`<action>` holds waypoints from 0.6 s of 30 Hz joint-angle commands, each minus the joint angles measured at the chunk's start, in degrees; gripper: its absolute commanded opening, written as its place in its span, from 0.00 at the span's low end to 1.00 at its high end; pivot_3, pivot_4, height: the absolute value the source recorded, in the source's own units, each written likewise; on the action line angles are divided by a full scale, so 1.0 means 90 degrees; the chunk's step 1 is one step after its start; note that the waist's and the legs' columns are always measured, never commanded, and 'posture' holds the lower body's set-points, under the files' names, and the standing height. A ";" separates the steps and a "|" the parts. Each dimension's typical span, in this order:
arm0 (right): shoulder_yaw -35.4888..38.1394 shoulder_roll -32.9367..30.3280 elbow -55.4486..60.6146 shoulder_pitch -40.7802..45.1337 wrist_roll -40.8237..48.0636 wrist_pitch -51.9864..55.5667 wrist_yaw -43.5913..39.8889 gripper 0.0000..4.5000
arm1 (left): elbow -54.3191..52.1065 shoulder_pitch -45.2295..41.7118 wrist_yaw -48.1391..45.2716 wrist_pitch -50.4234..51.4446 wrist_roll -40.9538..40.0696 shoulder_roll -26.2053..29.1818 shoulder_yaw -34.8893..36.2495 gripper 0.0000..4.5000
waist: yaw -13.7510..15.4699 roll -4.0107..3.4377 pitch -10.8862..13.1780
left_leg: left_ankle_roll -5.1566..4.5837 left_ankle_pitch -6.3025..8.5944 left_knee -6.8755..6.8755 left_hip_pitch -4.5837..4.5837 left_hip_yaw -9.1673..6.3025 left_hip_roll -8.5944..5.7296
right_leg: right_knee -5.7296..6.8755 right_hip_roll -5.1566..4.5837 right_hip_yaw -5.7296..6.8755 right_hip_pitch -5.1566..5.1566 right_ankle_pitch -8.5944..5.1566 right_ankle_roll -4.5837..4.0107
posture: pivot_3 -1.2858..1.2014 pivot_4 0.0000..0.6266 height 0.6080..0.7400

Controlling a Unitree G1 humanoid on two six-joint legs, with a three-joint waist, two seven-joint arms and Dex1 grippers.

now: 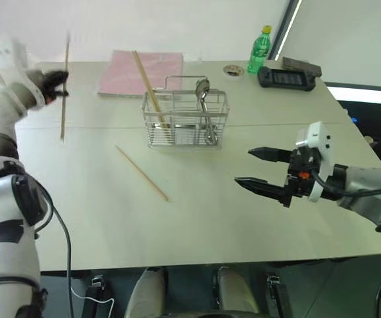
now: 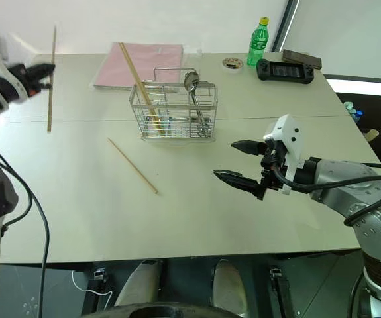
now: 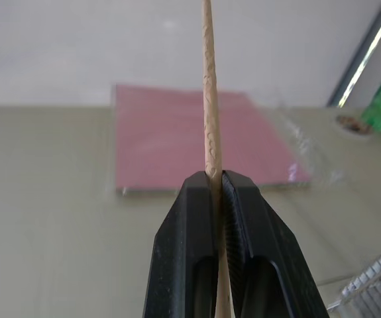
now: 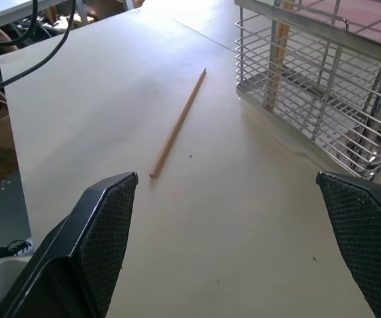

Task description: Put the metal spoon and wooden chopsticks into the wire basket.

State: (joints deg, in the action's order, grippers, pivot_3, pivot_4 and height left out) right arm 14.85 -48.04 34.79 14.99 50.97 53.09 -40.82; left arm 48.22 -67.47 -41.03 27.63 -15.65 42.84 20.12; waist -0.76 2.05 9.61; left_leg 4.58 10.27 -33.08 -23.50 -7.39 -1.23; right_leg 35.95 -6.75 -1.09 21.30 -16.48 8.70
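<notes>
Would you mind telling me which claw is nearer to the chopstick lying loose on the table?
Right. The open right claw hovers well to the right of the loose chopstick; the left claw, clamping another chopstick, is raised farther away.

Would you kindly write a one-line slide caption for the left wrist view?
Left gripper shut on a wooden chopstick, held upright before the pink folder.
</notes>
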 commanded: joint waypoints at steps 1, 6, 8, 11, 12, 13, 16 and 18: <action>0.0325 0.0013 -0.0063 0.0229 0.0004 -0.0217 0.0228 1.00 | -0.2037 -0.0210 0.0541 0.0649 -0.0908 -0.0282 0.0531 0.01 | -0.0003 0.0000 0.0000 | 0.0000 0.0000 0.0000 0.0000 0.0000 0.0000 | -0.0003 0.0000 -0.0001 -0.0001 0.0000 0.0000 | 0.52 0.24 0.86; 0.0211 0.0152 -0.0152 0.0262 -0.0159 -0.0361 0.0493 1.00 | -0.3011 -0.0575 0.1319 0.0512 -0.1213 -0.1066 0.0439 0.01 | 0.0001 -0.0003 -0.0003 | 0.0000 -0.0001 -0.0003 0.0002 -0.0001 -0.0001 | -0.0001 0.0000 -0.0001 -0.0003 0.0000 0.0000 | 0.52 0.24 0.86; 0.0164 0.0210 -0.0086 0.0232 -0.0188 -0.0398 0.0548 1.00 | -0.2906 -0.0653 0.1384 0.0234 -0.1163 -0.1353 0.0281 0.01 | 0.0001 -0.0003 -0.0003 | 0.0000 -0.0001 -0.0004 0.0009 0.0000 -0.0002 | -0.0002 0.0000 -0.0001 -0.0010 0.0000 0.0000 | 0.52 0.24 0.86; 0.0165 0.0285 0.0014 0.0200 -0.0173 -0.0426 0.0681 1.00 | -0.2513 -0.0708 0.1407 -0.0201 -0.1043 -0.1701 0.0092 0.01 | 0.0002 -0.0002 -0.0003 | 0.0000 -0.0001 -0.0004 0.0011 0.0001 -0.0002 | -0.0002 0.0000 -0.0001 -0.0013 0.0000 0.0000 | 0.52 0.24 0.86; 0.0192 0.0298 0.0051 0.0185 -0.0153 -0.0426 0.0730 1.00 | -0.2357 -0.0708 0.1410 -0.0386 -0.0992 -0.1809 0.0029 0.01 | 0.0001 -0.0002 -0.0003 | 0.0000 -0.0001 -0.0005 0.0010 0.0000 -0.0002 | -0.0002 0.0000 -0.0001 -0.0012 0.0000 0.0000 | 0.52 0.24 0.86; 0.0227 0.0302 0.0086 0.0168 -0.0121 -0.0418 0.0770 1.00 | -0.2221 -0.0698 0.1385 -0.0541 -0.0953 -0.1893 -0.0034 0.01 | -0.0001 -0.0002 -0.0003 | 0.0000 -0.0001 -0.0005 0.0009 0.0001 -0.0002 | -0.0002 0.0001 -0.0001 -0.0011 0.0000 0.0000 | 0.52 0.24 0.86; 0.0382 0.0297 0.0226 0.0107 -0.0019 -0.0412 0.0905 1.00 | -0.1852 -0.0609 0.1356 -0.1023 -0.0814 -0.2168 -0.0184 0.01 | -0.0005 -0.0001 -0.0002 | 0.0000 -0.0001 -0.0003 0.0006 0.0001 -0.0002 | -0.0006 0.0001 -0.0001 -0.0008 0.0000 0.0000 | 0.52 0.24 0.86; 0.0526 0.0316 0.0281 0.0107 0.0046 -0.0414 0.1056 1.00 | -0.1669 -0.0470 0.1385 -0.1304 -0.0693 -0.2364 -0.0335 0.01 | 0.0006 -0.0001 -0.0002 | 0.0000 -0.0001 -0.0003 0.0005 0.0001 -0.0002 | -0.0008 0.0001 -0.0001 -0.0009 0.0000 0.0000 | 0.52 0.24 0.86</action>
State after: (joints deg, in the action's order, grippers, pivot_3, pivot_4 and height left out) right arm 16.85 -45.40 35.05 15.77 50.37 50.51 -32.28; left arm 33.22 -71.82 -28.49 18.58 -22.86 21.74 18.18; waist -0.71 2.03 9.58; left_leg 4.58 10.26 -33.10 -23.45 -7.39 -1.25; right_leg 35.85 -6.75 -1.10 21.20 -16.47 8.70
